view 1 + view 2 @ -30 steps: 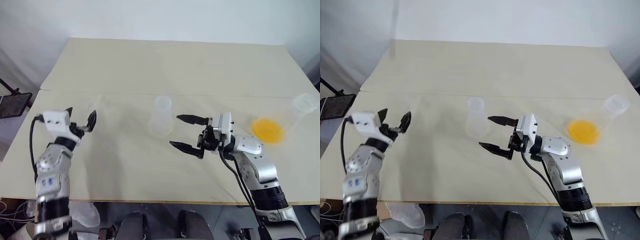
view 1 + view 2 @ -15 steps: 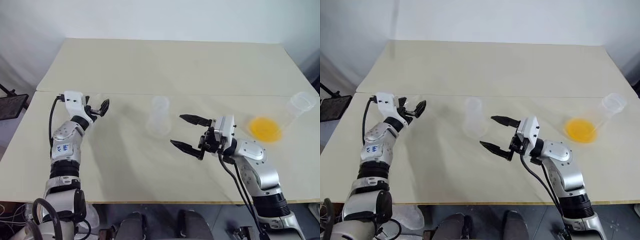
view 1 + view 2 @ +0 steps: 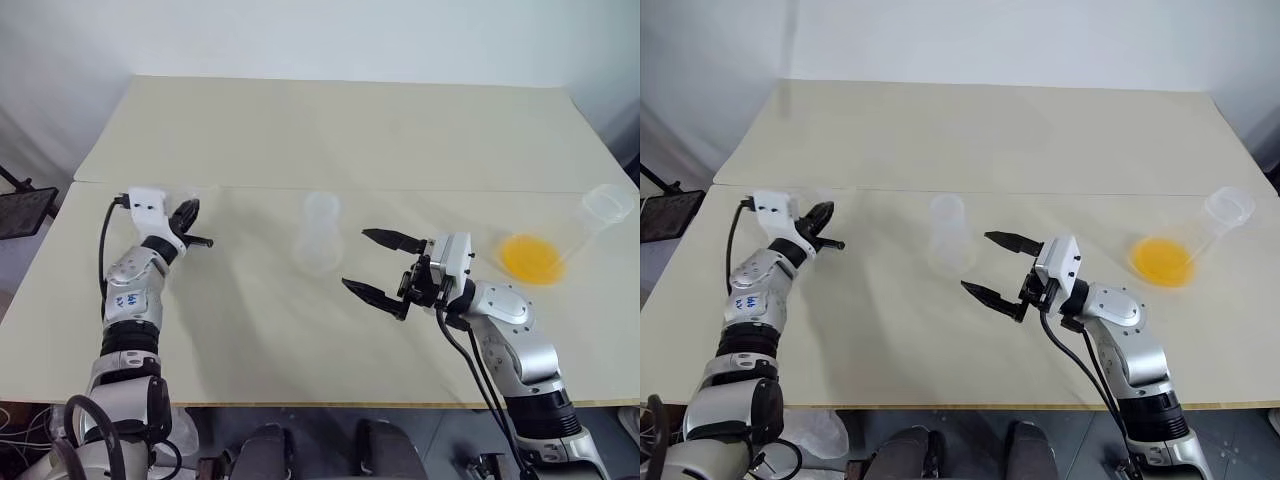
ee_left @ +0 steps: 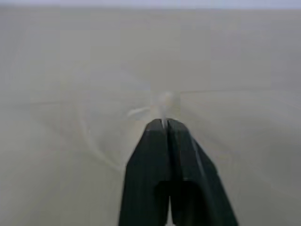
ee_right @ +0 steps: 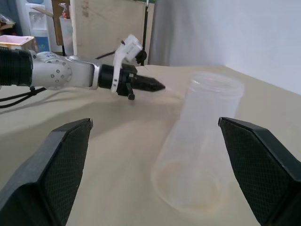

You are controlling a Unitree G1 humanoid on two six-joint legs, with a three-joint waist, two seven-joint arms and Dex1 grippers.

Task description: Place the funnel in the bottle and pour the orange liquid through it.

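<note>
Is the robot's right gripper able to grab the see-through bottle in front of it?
Probably yes. The right gripper is open wide and aimed at the bottle, with bare table between them and nothing blocking.

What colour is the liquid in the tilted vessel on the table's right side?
Bright yellow-orange liquid, glowing through the vessel's clear walls; it shows best in the left eye view.

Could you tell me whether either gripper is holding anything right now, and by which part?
The left gripper is shut on the funnel, pinching its rim. The right gripper is open, holding nothing.
</note>
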